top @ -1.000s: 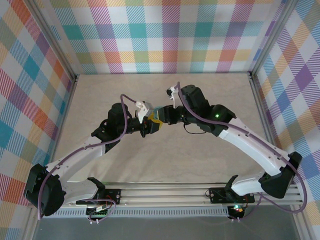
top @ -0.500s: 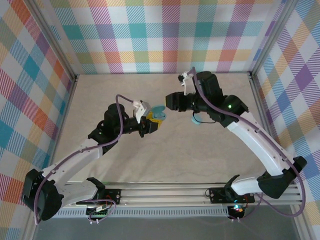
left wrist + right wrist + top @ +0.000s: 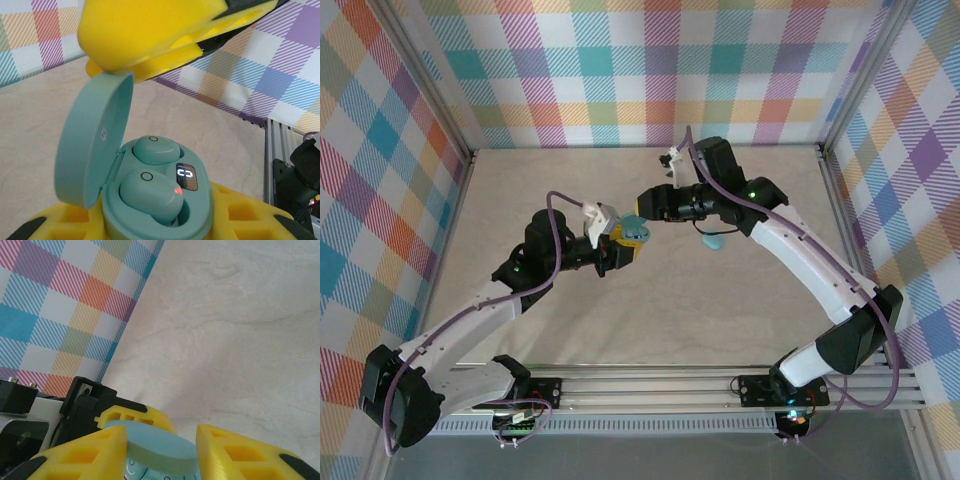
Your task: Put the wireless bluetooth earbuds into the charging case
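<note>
Teal oval charging case (image 3: 159,231) sits clamped in my L hand (image 3: 620,244), lid (image 3: 92,145) hinged open and standing near upright, small display lit. Both pale teal earbuds (image 3: 155,150) are seated in their wells, side by side. The front bud (image 3: 150,192) shows a red light.

The left arm (image 3: 470,320) and right arm (image 3: 810,265) have white links, black joints and trailing purple cables (image 3: 560,194). The left pincer (image 3: 628,240) and right pincer (image 3: 640,212) have yellow slotted fingers (image 3: 235,450).
</note>
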Controlling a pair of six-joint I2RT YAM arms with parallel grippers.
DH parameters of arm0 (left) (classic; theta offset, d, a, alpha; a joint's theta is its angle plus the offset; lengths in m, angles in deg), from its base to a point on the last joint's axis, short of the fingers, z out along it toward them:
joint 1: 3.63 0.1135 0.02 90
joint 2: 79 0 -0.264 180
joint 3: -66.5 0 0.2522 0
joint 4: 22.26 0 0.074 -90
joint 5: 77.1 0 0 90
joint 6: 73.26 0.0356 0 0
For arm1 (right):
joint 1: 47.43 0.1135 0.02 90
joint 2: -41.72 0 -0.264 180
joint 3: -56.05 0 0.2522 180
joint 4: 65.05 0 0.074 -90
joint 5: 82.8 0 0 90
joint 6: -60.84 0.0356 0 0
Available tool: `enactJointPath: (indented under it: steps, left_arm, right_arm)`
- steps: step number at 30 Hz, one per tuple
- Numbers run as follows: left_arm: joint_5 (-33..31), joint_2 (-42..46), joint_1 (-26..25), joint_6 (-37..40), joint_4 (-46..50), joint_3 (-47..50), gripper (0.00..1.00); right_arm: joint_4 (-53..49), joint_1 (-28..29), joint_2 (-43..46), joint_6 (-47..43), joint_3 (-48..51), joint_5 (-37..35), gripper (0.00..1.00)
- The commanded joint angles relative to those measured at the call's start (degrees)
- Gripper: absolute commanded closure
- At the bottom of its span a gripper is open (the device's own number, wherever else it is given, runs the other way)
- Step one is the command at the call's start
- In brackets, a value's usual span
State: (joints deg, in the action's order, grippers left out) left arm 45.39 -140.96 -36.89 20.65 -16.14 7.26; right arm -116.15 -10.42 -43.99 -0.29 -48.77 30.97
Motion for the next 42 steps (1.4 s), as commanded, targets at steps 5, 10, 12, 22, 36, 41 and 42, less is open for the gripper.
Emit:
enactJointPath:
  steps: [5,10,12,22,36,41,42]
  left_arm:
    - [-1.22,1.72,-0.48,0.67,-1.00,0.46,0.96]
    - [-1.62,1.25,-0.45,1.18,-0.73,0.03,0.97]
    - [-1.68,1.14,-0.49,1.21,-0.76,0.03,0.96]
    - [-2.00,1.22,-0.49,1.29,-0.90,0.04,0.96]
    - [-2.03,1.44,-0.47,-0.26,-3.46,0.42,0.96]
    - [-1.73,0.92,-0.49,-0.93,-4.66,-0.12,0.96]
    - [-1.65,0.77,-0.47,-0.93,-4.67,-0.27,0.96]
  right_arm:
    - [1.61,-1.02,2.01,1.28,2.70,4.16,0.59]
    - [1.13,-1.31,3.61,1.51,4.61,4.38,0.58]
    - [1.20,-1.52,4.44,1.71,5.41,4.09,0.58]
    - [3.96,-3.91,8.48,4.52,9.37,3.86,0.57]
    - [18.88,-5.51,9.05,18.73,18.91,11.27,0.46]
    - [24.50,-5.46,8.04,23.25,21.26,14.43,0.44]
    - [25.00,-5.46,7.79,23.65,21.36,15.08,0.44]
